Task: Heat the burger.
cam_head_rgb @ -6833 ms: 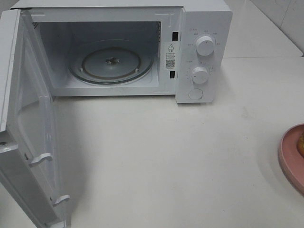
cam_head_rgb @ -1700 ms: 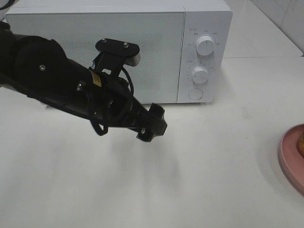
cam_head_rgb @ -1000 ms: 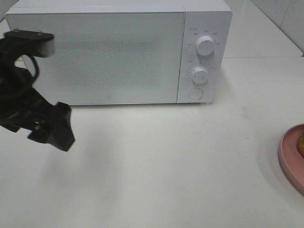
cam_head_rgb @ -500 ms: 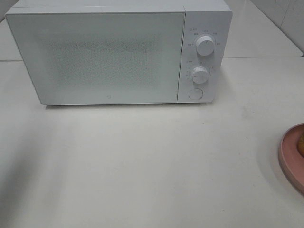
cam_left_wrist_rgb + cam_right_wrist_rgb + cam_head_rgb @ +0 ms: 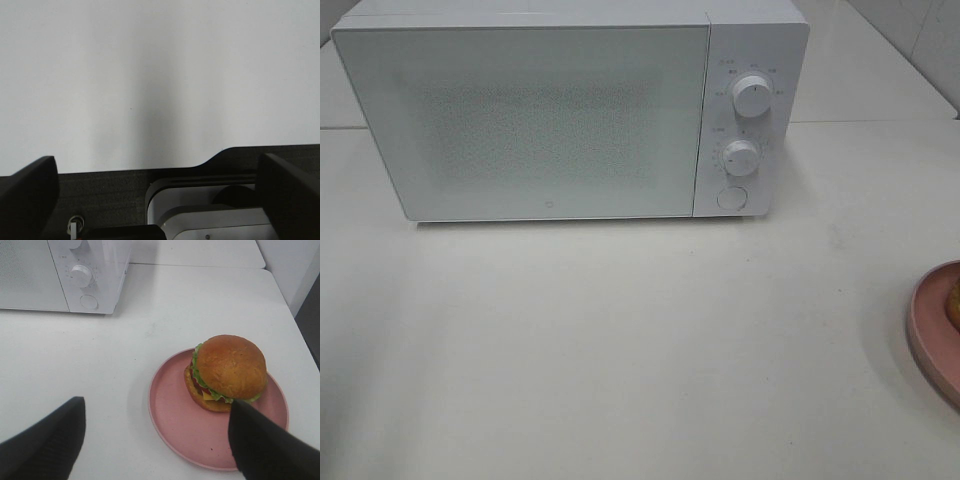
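The burger (image 5: 227, 371), with a golden-brown bun, green lettuce and yellow cheese, sits on a round pink plate (image 5: 180, 432) on the white table. In the exterior view only a sliver of the burger (image 5: 955, 303) and the plate (image 5: 928, 335) shows at the right edge. My right gripper (image 5: 156, 407) is open above the table beside the plate, with nothing between its black fingers (image 5: 50, 440). My left gripper (image 5: 155, 162) is open and empty over bare white table. Neither gripper shows in the exterior view. The white microwave (image 5: 550, 120) stands at the back with its door shut.
The microwave's control panel carries two round knobs (image 5: 752, 96) and a round button (image 5: 731, 198). A tiled wall rises at the far right. A table edge (image 5: 295, 315) runs to the right of the plate in the right wrist view.
The microwave door, open and showing an empty turntable earlier, is shut. My left arm swung away to the left and out of the exterior view. The plate has stayed put.
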You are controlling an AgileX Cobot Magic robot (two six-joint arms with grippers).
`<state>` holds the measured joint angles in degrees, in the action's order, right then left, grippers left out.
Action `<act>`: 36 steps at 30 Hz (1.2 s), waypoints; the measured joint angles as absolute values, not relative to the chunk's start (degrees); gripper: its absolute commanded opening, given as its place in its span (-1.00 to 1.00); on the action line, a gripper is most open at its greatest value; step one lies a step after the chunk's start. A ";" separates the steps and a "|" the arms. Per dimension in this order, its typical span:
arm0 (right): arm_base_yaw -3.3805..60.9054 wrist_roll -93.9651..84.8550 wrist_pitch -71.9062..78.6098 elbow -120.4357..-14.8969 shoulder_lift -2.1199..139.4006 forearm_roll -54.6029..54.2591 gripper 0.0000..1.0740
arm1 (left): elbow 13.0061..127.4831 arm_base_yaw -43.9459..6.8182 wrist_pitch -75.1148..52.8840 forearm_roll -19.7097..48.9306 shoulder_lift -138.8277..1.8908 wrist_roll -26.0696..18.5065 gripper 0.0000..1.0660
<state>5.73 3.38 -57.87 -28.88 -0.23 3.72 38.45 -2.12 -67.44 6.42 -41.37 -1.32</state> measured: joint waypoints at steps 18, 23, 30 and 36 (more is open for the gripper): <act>5.73 3.38 -57.87 -28.88 -0.23 3.72 0.42 | 29.85 -2.12 -62.11 6.42 -16.96 -1.66 0.88; 5.73 3.38 -57.87 -28.88 -0.23 3.72 0.42 | 29.85 -2.12 -62.05 6.42 -13.46 -1.66 0.88; 5.73 3.38 -57.87 -28.88 -0.23 3.72 0.42 | 29.85 -2.01 -61.94 6.42 -6.07 -1.66 0.88; 5.73 3.38 -57.87 -28.88 -0.23 3.72 0.42 | 29.85 2.29 -61.82 6.53 -1.38 -1.66 0.88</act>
